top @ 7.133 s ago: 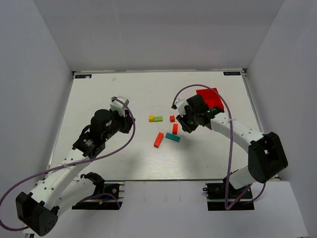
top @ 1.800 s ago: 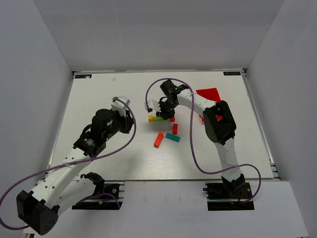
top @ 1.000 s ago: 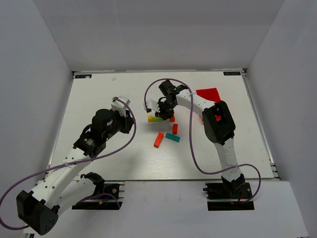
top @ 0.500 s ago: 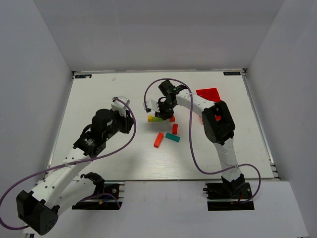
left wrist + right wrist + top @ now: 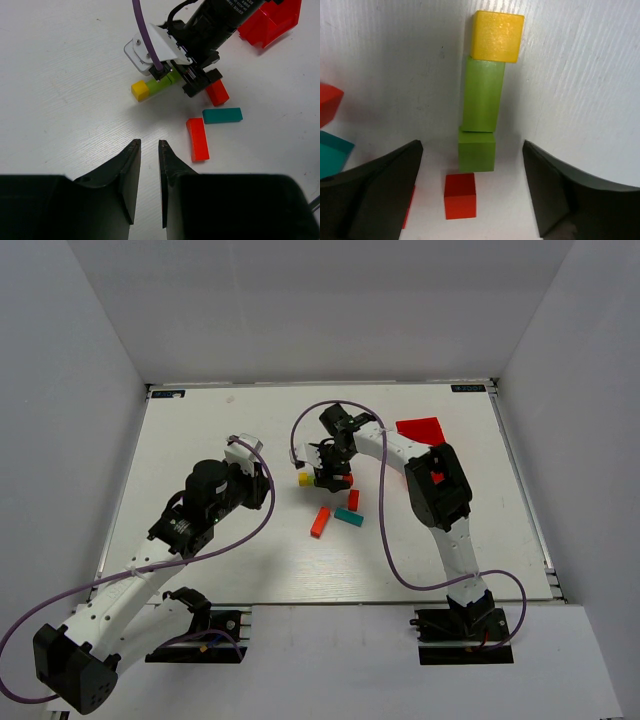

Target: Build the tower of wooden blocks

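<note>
The blocks lie flat in a row on the white table: a yellow cube (image 5: 497,36), a green bar (image 5: 482,93) and a green cube (image 5: 477,150) touch end to end. A small red cube (image 5: 459,195) lies just to the right of the green cube with a slight gap. My right gripper (image 5: 472,146) is open wide, its jaws on either side of the green and red cubes and touching neither. In the top view it (image 5: 330,475) covers most of the row; only the yellow cube (image 5: 305,479), a bit of green and the red cube show. My left gripper (image 5: 149,146) hovers to the left, jaws a narrow gap apart, empty.
An orange bar (image 5: 320,522), a teal bar (image 5: 348,517) and a red block (image 5: 353,499) lie loose just in front of the row. A red plastic bin (image 5: 420,428) stands at the back right. The right arm's purple cable (image 5: 300,430) loops over the row.
My right gripper's jaws have spread wide over the row, and the red cube now lies free between them. The left arm has not moved.
</note>
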